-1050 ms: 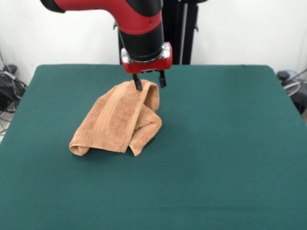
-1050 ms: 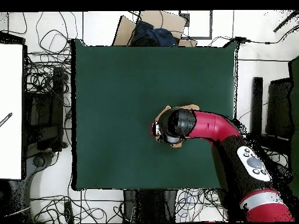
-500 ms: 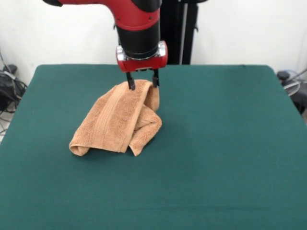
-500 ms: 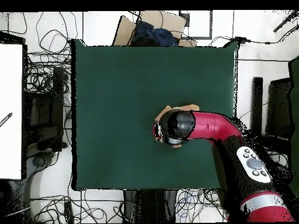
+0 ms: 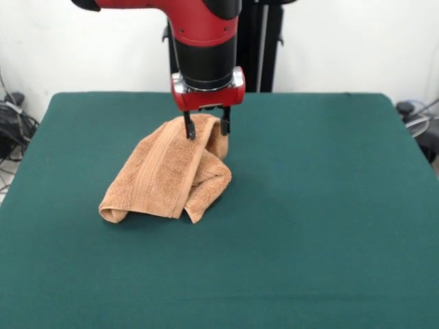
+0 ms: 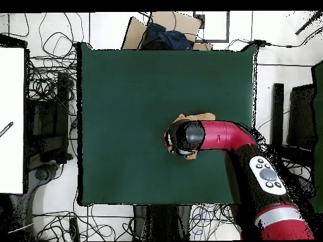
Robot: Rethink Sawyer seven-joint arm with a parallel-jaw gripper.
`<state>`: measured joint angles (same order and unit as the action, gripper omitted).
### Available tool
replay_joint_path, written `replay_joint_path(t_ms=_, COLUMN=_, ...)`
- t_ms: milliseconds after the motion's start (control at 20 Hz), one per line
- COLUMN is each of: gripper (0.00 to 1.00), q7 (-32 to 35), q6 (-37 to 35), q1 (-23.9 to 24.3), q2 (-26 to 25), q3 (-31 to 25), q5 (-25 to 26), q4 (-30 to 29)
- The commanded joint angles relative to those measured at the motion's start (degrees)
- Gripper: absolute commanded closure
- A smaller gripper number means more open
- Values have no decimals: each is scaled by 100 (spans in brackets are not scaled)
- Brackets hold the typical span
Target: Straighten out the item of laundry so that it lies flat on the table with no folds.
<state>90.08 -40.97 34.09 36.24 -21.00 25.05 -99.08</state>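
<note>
Change since earlier frames: the gripper [image 5: 205, 128] has shifted slightly sideways and dropped a little lower over the towel's raised far fold; the towel's outline on the table has not changed.

Towel [image 5: 168, 171]: a light orange-tan terry cloth, lying left of the table's centre in the front view. It is bunched, not flat. One layer is folded over the rest, a rolled corner sits at the near left, and a rounded lobe bulges at the near right. A woven band runs along the upper layer.

Towel, overhead view [image 6: 200, 116]: mostly hidden under the arm; only a tan strip shows at its far edge.

Gripper state: the two dark fingers [image 5: 188, 127] stand apart, one on each side of the topmost fold. They straddle the ridge but do not pinch it. Nothing is held.

Reason for placement: the ridge is the highest part of the heap and offers an edge. This is probably why the jaws are set across it; a grasp there would allow the upper layer to be lifted and drawn off.

Arm [image 6: 217, 136]: red and black, reaching in over the towel with the wrist pointing straight down.

Table [image 5: 322, 205]: dark green, with wide bare cloth on all sides of the towel, enough room to spread it.

Task progress: early; folds remain throughout.

Risk: a shallow grasp may take only one layer, or slip off the pile.
</note>
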Motion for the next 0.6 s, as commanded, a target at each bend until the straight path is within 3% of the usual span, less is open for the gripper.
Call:
replay_joint_path(t_ms=50, gripper=0, q7=97, q6=339, q1=-143, q2=-230, q3=-84, q5=267, q4=25)
replay_joint_path(t_ms=600, gripper=0, q7=47, q6=473, q1=-100, q2=-499, q3=-59, q5=366, q4=10)
